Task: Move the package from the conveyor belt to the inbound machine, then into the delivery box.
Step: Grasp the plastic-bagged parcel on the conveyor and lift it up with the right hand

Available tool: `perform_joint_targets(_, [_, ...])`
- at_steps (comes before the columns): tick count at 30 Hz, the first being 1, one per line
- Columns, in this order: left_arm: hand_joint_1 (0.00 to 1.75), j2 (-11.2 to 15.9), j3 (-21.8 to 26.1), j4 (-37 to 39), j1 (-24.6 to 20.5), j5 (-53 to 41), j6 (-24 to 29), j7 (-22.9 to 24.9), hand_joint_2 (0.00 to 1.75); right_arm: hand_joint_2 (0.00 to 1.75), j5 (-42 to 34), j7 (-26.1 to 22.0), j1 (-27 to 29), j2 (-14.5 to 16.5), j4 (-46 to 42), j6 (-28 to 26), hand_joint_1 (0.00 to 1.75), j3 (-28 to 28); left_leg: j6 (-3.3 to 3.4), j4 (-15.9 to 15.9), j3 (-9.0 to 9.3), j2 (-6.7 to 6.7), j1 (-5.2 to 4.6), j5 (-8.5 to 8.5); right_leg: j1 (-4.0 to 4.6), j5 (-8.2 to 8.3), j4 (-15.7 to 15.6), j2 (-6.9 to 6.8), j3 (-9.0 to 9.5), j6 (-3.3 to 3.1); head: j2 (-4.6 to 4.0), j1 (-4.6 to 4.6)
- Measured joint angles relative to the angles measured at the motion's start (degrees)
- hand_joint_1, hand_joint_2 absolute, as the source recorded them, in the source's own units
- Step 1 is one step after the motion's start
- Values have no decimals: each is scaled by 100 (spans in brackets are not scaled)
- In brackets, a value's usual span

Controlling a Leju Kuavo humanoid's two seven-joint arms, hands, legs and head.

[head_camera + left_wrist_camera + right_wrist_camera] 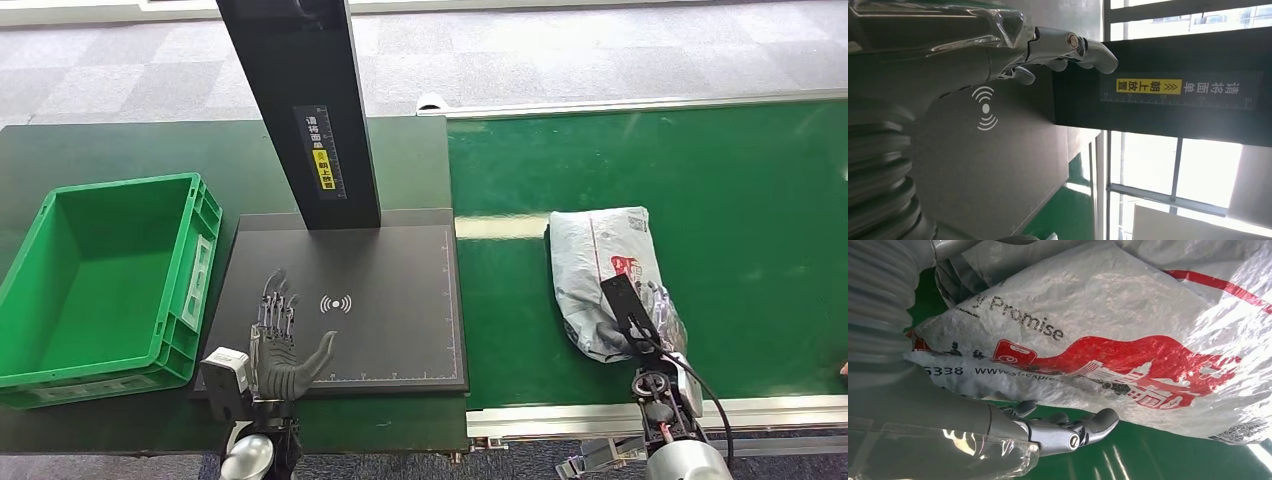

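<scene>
package (pixel 600 275) on conveyor belt (pixel 760 200), near edge | right robot hand (pixel 640 325) at package, grip state unclear | left robot hand (pixel 282 345) open, fingers spread over inbound machine (pixel 400 330) | delivery box (pixel 100 280) far left

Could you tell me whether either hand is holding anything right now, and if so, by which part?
The left hand holds nothing, fingers spread above the scanner plate. The right hand is at the package's near end; whether it grips cannot be told.

Even overhead light, sharp head view; bright windows (pixel 1198 165) blow out behind the dark post; glare sheens the crinkled grey plastic package (pixel 1128 305).
</scene>
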Motion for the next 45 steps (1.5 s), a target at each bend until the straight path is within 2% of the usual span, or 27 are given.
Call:
perform_joint_targets(3, [0,2,0,11,-21,0,-1,33,175,175,26,38,0,9,24,2,0,8,0,0,0,0,0,0,0,0,0,0,0,0,0,0])
perform_joint_targets(7, [0,6,2,26,-50,0,-1,77,175,175,99,64,-1,10,42,3,171,56,0,0,1,0,0,0,0,0,0,0,1,0,0,0])
perform_joint_targets(22, [0,17,-5,42,-25,-9,-32,81,175,175,-36,-148,-1,-5,75,-10,175,78,0,0,1,0,0,0,0,0,0,0,0,0,0,1])
perform_joint_targets(29, [0,40,-3,40,-36,-15,-24,79,175,175,-231,-611,-14,-21,-145,-311,175,74,0,0,-1,-1,0,0,0,0,1,-1,0,0,0,0])
perform_joint_targets(36, [0,47,37,-109,-37,-110,23,92,175,175,-546,-762,68,74,-1361,-360,175,230,0,0,-1,-1,0,1,0,0,1,-1,-1,0,0,2])
perform_joint_targets(41, [0,75,114,-322,-34,-168,62,87,175,175,-748,-717,379,245,-2584,-257,175,673,0,0,-3,0,1,0,1,0,2,1,-4,0,0,0])
perform_joint_targets(45, [0,105,166,-470,-51,-213,142,73,175,175,-837,-734,459,401,-3185,-95,175,1103,-2,-1,-3,2,2,2,3,0,3,2,-4,-1,0,2])
